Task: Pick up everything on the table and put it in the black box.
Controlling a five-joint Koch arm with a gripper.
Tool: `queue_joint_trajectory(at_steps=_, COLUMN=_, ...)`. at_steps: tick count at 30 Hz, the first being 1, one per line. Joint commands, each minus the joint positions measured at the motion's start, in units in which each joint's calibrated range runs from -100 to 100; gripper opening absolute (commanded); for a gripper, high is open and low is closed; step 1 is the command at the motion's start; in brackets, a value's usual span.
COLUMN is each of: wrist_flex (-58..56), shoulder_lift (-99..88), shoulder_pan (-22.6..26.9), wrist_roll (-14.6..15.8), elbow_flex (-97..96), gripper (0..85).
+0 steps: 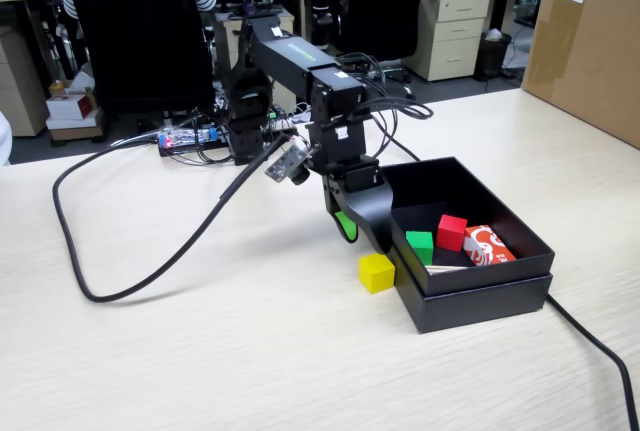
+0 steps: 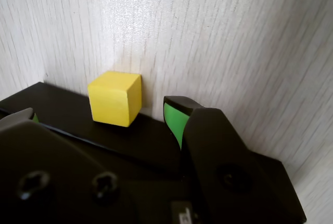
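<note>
Yellow cube sitting flat on worktop, touching black box outer wall, no long axis. Pincer hovering just above and beside cube, jaws spread wide, gripping nothing.

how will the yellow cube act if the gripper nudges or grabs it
The yellow cube has flat faces, so it should slide, not roll. It looks rigid and probably light. Sitting against the box, a nudge may jam it there.
</note>
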Motion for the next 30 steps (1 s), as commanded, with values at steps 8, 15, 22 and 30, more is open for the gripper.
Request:
queue_joint_trajectory(at_steps=8, wrist_flex=0.0, shoulder_lift=7.0, shoulder_pan=0.6, wrist_roll=0.3, elbow_flex=7.3, gripper=47.6)
queue_joint_trajectory(at_steps=15, wrist_flex=-0.1, shoulder_lift=10.1, shoulder_pan=0.7, wrist_roll=0.3, elbow_flex=9.7, gripper=39.6)
queue_joint_trajectory(at_steps=22, wrist_flex=-0.9, shoulder_lift=11.2, shoulder_pan=0.6, wrist_roll=0.6, elbow_flex=10.5, gripper=10.1)
queue_joint_trajectory(at_steps=30, wrist_flex=-3.6, shoulder_lift=7.4, shoulder_pan=-0.1, wrist_roll=0.6, elbow_flex=10.4, gripper=0.9)
